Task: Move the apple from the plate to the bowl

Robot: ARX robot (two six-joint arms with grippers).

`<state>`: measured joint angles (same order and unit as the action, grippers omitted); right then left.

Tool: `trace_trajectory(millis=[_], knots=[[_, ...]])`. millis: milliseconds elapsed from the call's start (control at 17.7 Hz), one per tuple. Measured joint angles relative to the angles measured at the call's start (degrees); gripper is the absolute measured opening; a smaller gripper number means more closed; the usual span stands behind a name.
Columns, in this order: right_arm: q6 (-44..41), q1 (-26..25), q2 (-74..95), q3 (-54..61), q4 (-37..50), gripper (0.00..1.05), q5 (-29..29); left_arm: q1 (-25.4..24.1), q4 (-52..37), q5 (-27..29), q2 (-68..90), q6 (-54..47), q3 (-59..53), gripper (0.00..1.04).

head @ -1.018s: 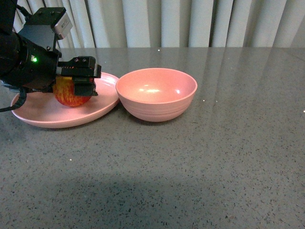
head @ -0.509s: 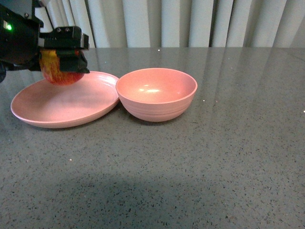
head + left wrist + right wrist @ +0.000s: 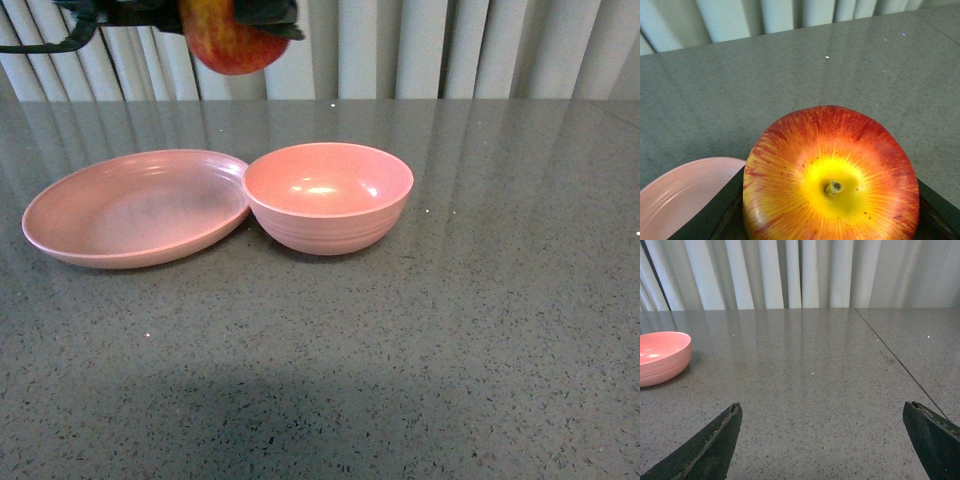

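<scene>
Pale vertical blinds (image 3: 420, 50) back a grey speckled surface (image 3: 450, 330). Your left hand (image 3: 228, 10) clenches the apple (image 3: 235, 40) high over the 3 o'clock rim of the plate (image 3: 60, 240). Carry it toward 3 o'clock until centred over the bowl (image 3: 330, 232), lower it inside, then let go. Your right hand (image 3: 821, 407) hangs released, empty.

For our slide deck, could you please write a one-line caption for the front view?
Left gripper holds the apple aloft, clear of the empty plate, with the empty bowl beside it.
</scene>
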<state>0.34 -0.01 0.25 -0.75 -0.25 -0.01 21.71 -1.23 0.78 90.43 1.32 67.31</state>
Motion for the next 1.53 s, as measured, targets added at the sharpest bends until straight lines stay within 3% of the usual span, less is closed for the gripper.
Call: trace_trajectory(millis=[170, 283, 1527], knots=[[0.00, 0.00, 0.00, 0.00, 0.00, 0.98, 0.00, 5.09, -0.09, 0.76, 4.85, 0.28, 1.75, 0.70], [0.00, 0.00, 0.00, 0.00, -0.02, 0.98, 0.00, 5.86, -0.39, 0.79, 6.23, 0.55, 1.75, 0.70], [0.00, 0.00, 0.00, 0.00, 0.00, 0.98, 0.00, 5.18, 0.87, 0.31, 17.25, 4.33, 4.59, 0.69]])
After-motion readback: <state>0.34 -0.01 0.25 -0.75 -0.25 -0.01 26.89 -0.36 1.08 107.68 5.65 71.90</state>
